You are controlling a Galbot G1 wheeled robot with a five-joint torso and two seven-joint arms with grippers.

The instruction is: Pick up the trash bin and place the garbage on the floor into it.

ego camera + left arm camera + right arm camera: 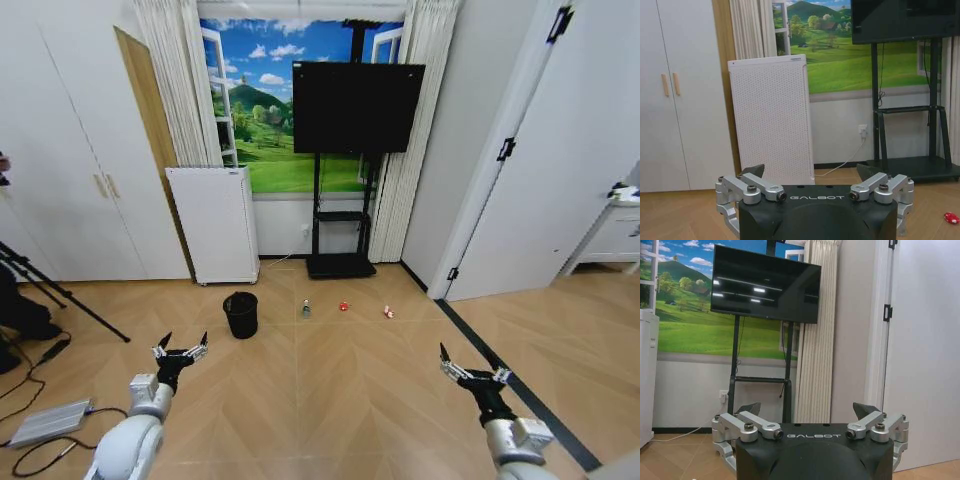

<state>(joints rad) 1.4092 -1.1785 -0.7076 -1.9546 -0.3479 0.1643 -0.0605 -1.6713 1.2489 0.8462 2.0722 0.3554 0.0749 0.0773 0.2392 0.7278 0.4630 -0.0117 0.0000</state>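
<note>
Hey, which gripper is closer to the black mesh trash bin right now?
Left. The left gripper hangs open just short of the trash bin and slightly to its left. The right gripper, also open, is much farther off to the bin's right, near the floor's dark strip.

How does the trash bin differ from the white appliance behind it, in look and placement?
The trash bin is black, round and low; the white appliance is a tall, flat, perforated panel. The trash bin stands out on the open floor, left of the litter, while the white appliance stands back by the wall. Both are upright on the floor.
</note>
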